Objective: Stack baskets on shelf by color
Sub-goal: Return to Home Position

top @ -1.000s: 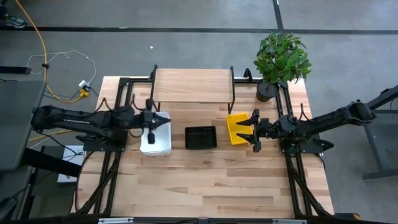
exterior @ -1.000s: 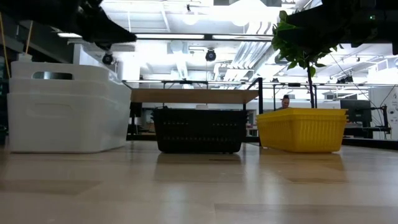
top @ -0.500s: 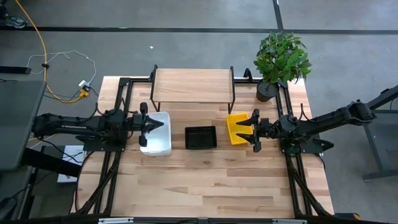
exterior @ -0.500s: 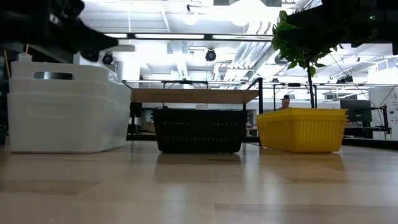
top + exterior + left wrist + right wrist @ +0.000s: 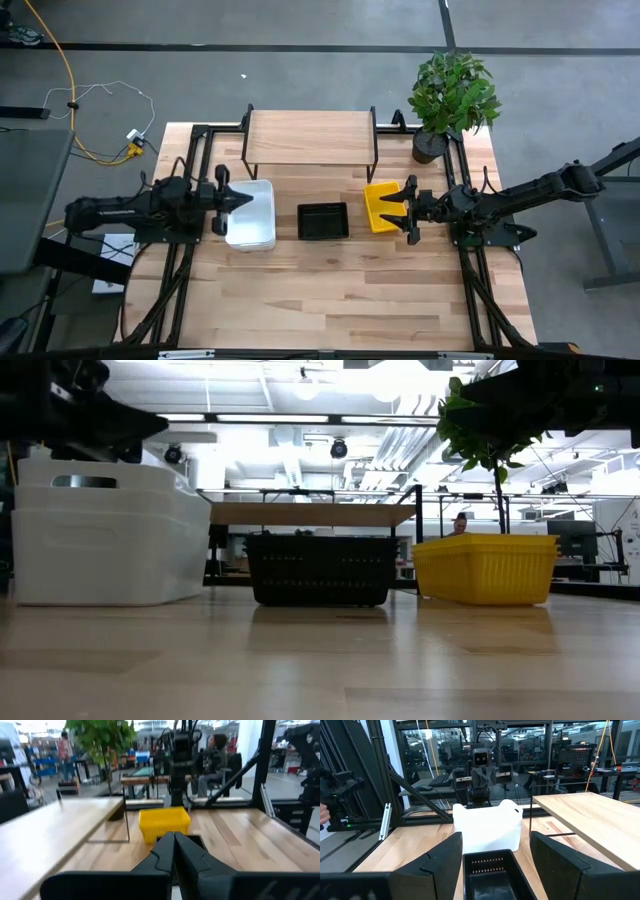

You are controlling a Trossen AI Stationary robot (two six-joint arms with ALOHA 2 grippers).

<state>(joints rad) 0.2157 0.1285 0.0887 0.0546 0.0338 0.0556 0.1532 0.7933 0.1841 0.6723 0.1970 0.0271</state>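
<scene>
A stack of white baskets (image 5: 252, 214) (image 5: 100, 530) stands on the table, left of a black basket (image 5: 323, 221) (image 5: 320, 570) and a yellow basket (image 5: 380, 205) (image 5: 487, 568); all rest on their bottoms in front of the shelf (image 5: 309, 137). My left gripper (image 5: 236, 199) (image 5: 174, 845) is shut and hovers at the white stack's left edge, pointing right. My right gripper (image 5: 397, 210) (image 5: 497, 842) is open and hangs above the yellow basket's right part, pointing left at the black basket (image 5: 492, 870) and the white stack (image 5: 487, 827).
A potted plant (image 5: 450, 95) stands at the table's far right corner, beside the shelf. Black frame rails (image 5: 180, 260) run along both sides of the table. The near half of the tabletop (image 5: 330, 290) is bare wood. A person (image 5: 212, 757) sits in the room beyond.
My left gripper has drawn back toward the table's left edge, from over the white stack's middle to its left rim. The baskets and my right arm have kept still.
</scene>
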